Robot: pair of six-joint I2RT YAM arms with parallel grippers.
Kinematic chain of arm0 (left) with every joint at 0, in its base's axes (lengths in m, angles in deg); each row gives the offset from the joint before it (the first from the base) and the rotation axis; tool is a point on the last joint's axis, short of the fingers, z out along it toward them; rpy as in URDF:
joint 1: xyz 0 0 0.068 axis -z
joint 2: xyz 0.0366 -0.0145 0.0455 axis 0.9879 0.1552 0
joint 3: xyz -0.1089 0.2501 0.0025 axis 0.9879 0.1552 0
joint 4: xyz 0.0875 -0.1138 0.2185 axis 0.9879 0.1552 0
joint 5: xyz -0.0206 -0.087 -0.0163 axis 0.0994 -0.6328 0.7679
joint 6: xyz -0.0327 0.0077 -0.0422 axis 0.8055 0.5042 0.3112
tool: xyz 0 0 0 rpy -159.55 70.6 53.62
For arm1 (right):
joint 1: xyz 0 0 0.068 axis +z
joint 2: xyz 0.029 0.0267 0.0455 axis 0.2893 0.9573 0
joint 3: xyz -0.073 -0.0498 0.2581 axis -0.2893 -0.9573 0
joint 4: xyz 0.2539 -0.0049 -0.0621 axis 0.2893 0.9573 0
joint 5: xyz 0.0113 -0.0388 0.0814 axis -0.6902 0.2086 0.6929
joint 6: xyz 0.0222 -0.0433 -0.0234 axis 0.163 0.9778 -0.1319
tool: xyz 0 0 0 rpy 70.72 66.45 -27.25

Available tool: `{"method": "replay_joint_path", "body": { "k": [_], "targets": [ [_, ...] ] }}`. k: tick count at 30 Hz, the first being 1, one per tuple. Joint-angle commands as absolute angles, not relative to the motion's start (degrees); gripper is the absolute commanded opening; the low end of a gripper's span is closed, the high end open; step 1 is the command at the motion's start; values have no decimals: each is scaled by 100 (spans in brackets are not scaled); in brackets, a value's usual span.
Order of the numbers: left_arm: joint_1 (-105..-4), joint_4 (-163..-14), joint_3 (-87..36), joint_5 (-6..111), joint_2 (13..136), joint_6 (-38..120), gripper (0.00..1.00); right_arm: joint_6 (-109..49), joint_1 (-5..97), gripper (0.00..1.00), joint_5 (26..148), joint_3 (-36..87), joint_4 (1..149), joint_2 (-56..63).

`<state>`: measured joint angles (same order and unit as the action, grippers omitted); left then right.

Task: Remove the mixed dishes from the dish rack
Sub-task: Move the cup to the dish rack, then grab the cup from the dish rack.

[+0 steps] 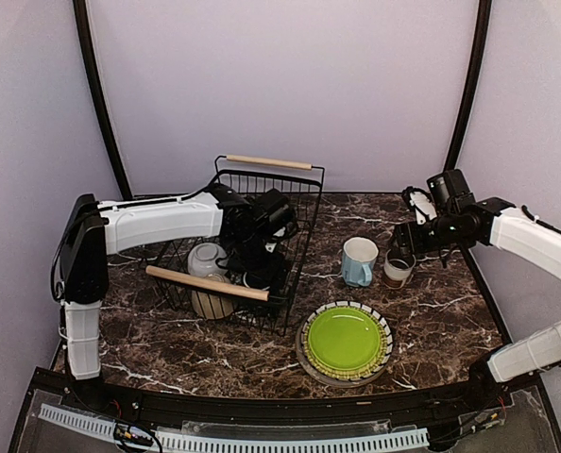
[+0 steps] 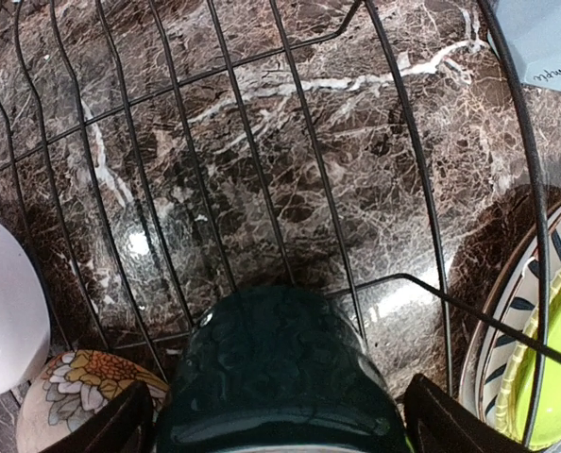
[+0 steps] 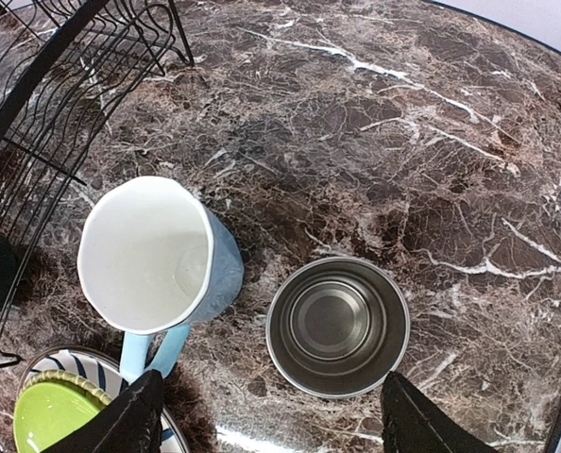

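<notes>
Dish rack [image 1: 302, 226] on table [image 1: 441, 311], left-centre. White bowl [image 1: 206, 260] and cream bowl [image 1: 212, 304] inside rack, near-left corner by wooden handle [image 1: 208, 283]. Left end effector [image 2: 280, 420] down inside rack, jaws spread wide either side of dark green mug [image 2: 280, 368]; fingers right at mug sides, grip or not can't tell. Lime-green plate [image 1: 345, 338] on striped plate [image 1: 388, 330], outside rack, near-right. Light blue mug [image 1: 359, 261] just right of rack. Brown-white cup [image 1: 398, 271] further right of rack, upright. Right end effector [image 3: 276, 418] over cup, jaws wide, holding nothing.
</notes>
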<state>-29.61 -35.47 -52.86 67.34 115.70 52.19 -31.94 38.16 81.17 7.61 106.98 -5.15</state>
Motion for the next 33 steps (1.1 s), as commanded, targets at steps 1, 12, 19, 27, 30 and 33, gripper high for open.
{"method": "replay_joint_path", "body": {
  "k": [1,12,19,27,30,33],
  "targets": [
    [-3078,-3682,-5535,6606,11604,5027,60,-3209,3834,76,8204,664,10533,-577],
    [-2999,-3237,-5524,6717,11622,5022,96,-3182,3842,76,8291,658,10452,-592],
    [-2922,-3148,-5346,6820,11525,5093,99,-3180,3836,76,8376,613,10382,-534],
    [-2926,-3254,-5009,6804,11512,5265,99,-3157,3839,76,8350,559,10385,-625],
    [-2929,-3327,-4964,6779,11530,5272,99,-3165,3832,76,8360,563,10390,-637],
    [-2940,-3344,-4987,6789,11535,5259,95,-3173,3842,77,8397,584,10397,-637]
  ]
}}
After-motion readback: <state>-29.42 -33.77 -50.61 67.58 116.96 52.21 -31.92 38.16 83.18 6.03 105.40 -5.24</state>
